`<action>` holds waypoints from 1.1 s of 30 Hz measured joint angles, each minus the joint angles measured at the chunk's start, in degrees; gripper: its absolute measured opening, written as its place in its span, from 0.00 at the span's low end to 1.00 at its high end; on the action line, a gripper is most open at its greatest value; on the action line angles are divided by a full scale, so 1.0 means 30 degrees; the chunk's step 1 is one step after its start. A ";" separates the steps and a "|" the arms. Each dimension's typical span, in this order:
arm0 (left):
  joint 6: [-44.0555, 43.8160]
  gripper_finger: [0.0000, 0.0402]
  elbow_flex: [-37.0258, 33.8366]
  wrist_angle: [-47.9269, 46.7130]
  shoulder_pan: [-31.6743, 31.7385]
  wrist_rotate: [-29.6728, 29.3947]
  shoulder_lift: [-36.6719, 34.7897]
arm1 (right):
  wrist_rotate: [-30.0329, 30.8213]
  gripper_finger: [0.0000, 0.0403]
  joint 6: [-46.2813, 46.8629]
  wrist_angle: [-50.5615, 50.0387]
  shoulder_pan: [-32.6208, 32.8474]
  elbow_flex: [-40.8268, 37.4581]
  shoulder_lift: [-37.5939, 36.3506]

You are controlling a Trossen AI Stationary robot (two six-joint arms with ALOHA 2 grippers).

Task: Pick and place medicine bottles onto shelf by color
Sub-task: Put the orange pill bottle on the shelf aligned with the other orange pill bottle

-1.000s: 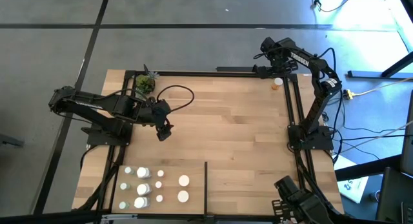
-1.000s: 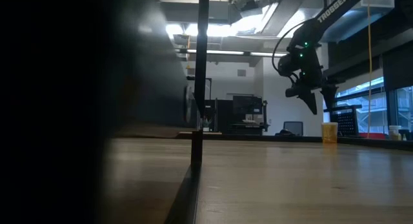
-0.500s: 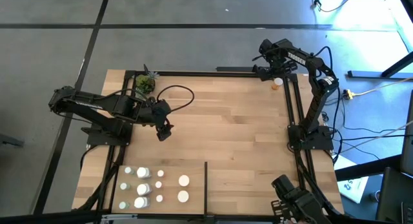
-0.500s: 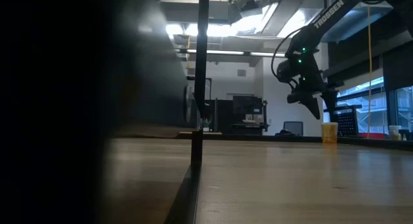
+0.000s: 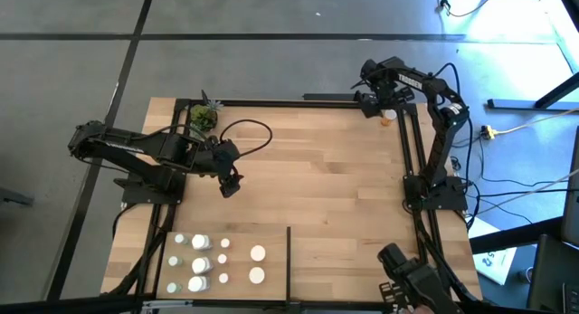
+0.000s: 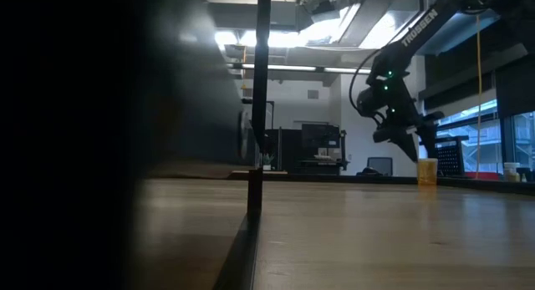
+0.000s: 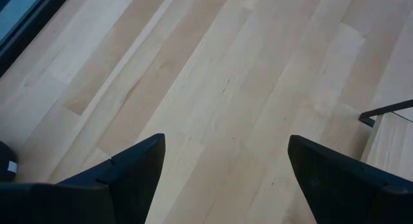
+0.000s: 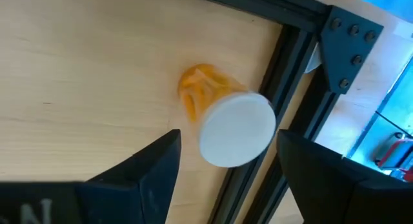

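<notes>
Right, the orange bottle (image 8: 222, 124) is what I'm looking at: it stands upright on the table (image 5: 317, 183), white cap up, at the far right corner, just beside the black frame bar (image 8: 293, 75) that runs down the right edge. My right gripper (image 5: 378, 102) hangs directly over it with its fingers (image 8: 145, 169) spread apart, one on either side of the bottle in the right wrist view, and nothing between them is gripped; from the low view the gripper tips sit above and just beside the bottle (image 6: 427, 170), not touching it. The other medicine bottles (image 5: 201, 261) stand grouped in the near left corner, white caps in rows, a few pale green ones along the left side of the group, all to the left of the short black divider strip (image 5: 289, 260). My left gripper (image 5: 230, 185) waits over the left part of the table, well apart from that group, its fingers (image 7: 132, 169) also spread with only bare planks under them. The small potted plant (image 5: 204, 116) sits at the far left corner, with a black cable (image 5: 249, 133) looping beside it.
</notes>
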 joint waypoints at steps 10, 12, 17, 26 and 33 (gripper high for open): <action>0.0000 0.80 0.0000 0.0000 0.0000 -0.0002 0.0000 | 0.0465 0.64 -0.0415 0.0348 0.0007 0.0000 0.0428; 0.0000 0.80 0.0000 0.0000 0.0000 -0.0001 0.0000 | 0.0505 0.64 -0.0415 0.0522 0.0000 0.0000 0.0428; -0.0054 0.80 0.0000 0.0000 0.0000 0.0005 0.0000 | 0.0510 0.64 -0.0415 0.0627 0.0007 0.0000 0.0428; -0.0080 0.80 0.0000 0.0000 -0.0008 0.0005 0.0000 | 0.0517 0.64 -0.0481 0.0699 0.0000 0.0000 0.0428; -0.0095 0.80 0.0000 0.0000 -0.0007 0.0005 0.0000 | 0.0469 0.64 -0.0834 0.0692 -0.0003 0.0003 0.0428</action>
